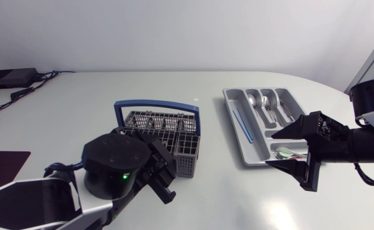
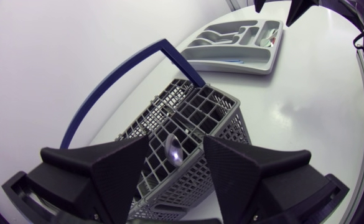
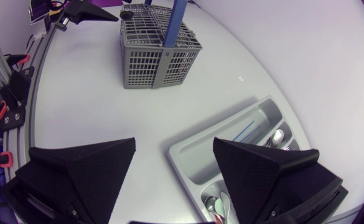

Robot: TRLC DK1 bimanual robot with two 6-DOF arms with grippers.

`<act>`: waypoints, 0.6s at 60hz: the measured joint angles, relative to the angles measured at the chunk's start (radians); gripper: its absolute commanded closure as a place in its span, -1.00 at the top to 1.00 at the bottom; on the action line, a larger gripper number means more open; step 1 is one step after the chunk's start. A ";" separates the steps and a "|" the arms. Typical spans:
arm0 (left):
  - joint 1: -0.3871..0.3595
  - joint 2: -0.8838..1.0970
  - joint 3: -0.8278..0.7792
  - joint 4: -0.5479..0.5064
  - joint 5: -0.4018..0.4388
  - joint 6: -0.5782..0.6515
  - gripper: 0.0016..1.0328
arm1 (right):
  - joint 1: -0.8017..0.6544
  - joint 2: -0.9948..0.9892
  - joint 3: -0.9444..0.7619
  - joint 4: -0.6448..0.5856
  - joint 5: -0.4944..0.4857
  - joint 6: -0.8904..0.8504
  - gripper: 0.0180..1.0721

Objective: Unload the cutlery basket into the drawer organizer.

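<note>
My left gripper [image 2: 177,142] hovers open above the basket [image 1: 161,121], fingers lined up either side of a spoon [image 2: 173,153] standing inside, ready to descend. My right gripper [image 3: 174,144] hovers open over the organizer [image 3: 191,158], well apart from the basket.

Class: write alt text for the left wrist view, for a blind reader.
The left claw, open, hovers over a grey cutlery basket with a blue handle, a spoon standing in it. Beyond, a grey drawer organizer lies on the table.
</note>
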 measured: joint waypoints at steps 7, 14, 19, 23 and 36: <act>0.003 0.019 0.000 0.010 -0.019 0.000 0.06 | -0.002 0.000 0.000 0.000 0.000 0.000 0.71; 0.006 0.035 0.000 0.010 -0.029 0.000 0.06 | -0.014 -0.001 0.000 0.000 0.000 -0.004 0.71; 0.006 0.040 0.000 0.013 -0.034 0.000 -0.01 | -0.021 -0.001 -0.002 0.000 -0.001 -0.005 0.71; 0.006 0.043 0.000 0.019 -0.038 0.000 -0.05 | -0.027 -0.001 -0.007 0.000 -0.004 -0.012 0.71; 0.006 0.076 0.000 0.046 -0.048 0.000 -0.11 | -0.044 -0.001 -0.020 0.000 -0.005 -0.027 0.71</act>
